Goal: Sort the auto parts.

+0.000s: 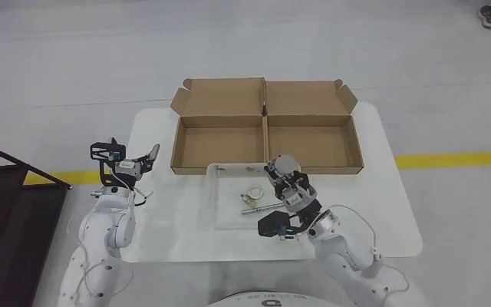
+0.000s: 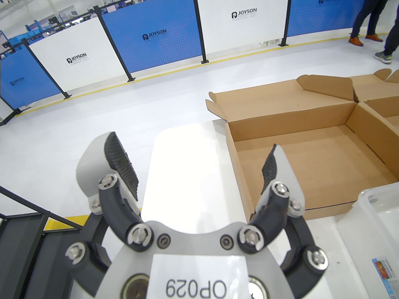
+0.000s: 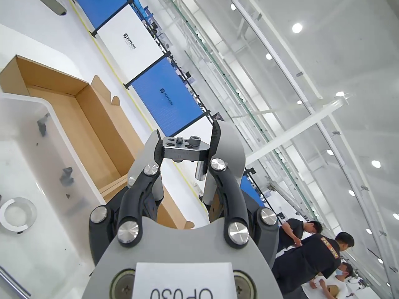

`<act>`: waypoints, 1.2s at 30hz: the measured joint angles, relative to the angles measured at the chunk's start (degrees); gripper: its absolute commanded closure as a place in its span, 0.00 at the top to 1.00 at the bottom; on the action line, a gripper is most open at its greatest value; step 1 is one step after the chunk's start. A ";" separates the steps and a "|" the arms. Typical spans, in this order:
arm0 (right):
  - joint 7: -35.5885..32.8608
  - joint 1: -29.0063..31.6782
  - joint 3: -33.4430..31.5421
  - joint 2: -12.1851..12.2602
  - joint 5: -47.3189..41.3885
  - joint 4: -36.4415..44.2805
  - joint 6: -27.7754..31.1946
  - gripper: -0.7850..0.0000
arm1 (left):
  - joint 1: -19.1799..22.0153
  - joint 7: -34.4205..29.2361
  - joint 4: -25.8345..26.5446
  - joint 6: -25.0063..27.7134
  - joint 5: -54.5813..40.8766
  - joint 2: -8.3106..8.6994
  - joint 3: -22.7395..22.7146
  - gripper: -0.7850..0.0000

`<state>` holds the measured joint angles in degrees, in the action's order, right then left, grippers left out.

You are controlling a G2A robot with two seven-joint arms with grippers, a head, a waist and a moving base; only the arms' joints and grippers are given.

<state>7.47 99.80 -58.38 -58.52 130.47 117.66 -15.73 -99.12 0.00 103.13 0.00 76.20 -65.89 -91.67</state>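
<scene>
A clear tray [image 1: 211,196] stands at the middle of the table [image 1: 383,199], with a metal ring [image 1: 250,192] and a rod [image 1: 257,208] inside. Above its far right corner the jaws of the right arm pinch a metal block [image 3: 184,152] with holes and bolts. The jaws of the left arm are spread wide above the left edge. Two open cardboard boxes [image 1: 219,146] stand side by side along the far edge.

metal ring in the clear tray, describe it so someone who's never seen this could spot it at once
On the white table, on the robot's side of the two open cardboard boxes, sits a clear plastic tray. The ring lies flat on its floor, the only pale round hollow piece among a thin metal rod and small dark bits.
</scene>
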 measured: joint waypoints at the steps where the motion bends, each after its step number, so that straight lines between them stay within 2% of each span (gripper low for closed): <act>1: 1.00 0.03 -0.56 0.04 -2.41 0.40 1.61 0.00 | 0.00 0.00 0.00 0.00 0.00 0.00 0.00 1.00; 3: 3.22 0.15 -2.18 0.24 -7.44 1.08 4.77 0.00 | 0.00 0.00 0.00 0.00 0.00 0.00 0.00 1.00; 7: 10.03 0.04 -8.01 1.04 -21.28 2.63 15.80 0.00 | 0.00 0.00 0.00 0.00 0.00 0.00 0.00 1.00; 10: 14.15 0.48 -12.06 1.55 -28.53 3.11 22.50 0.00 | 0.00 0.00 0.00 0.00 0.00 0.00 0.00 1.00; 13: 16.89 1.42 -14.74 1.88 -31.99 3.50 26.48 0.00 | 0.00 0.00 0.00 0.00 0.00 0.00 0.00 1.00; 16: 17.51 1.86 -15.64 1.95 -33.47 3.58 27.55 0.00 | 0.00 0.00 0.00 0.00 0.00 0.00 0.00 1.00; 27: 15.93 0.59 -14.84 1.85 -31.01 3.72 27.50 0.00 | 0.00 0.00 0.00 0.00 0.00 0.00 0.00 1.00; 31: 18.27 -1.79 -12.79 1.91 -20.88 8.31 27.29 0.00 | 0.00 0.00 0.00 0.00 0.00 0.00 0.00 1.00; 36: 22.91 -1.29 -11.14 2.34 -6.75 12.53 25.50 0.00 | 0.00 0.00 0.00 0.00 0.00 0.00 0.00 1.00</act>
<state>30.38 98.51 -69.52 -56.18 123.72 130.19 9.77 -99.12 0.00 103.13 0.00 76.20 -65.89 -91.67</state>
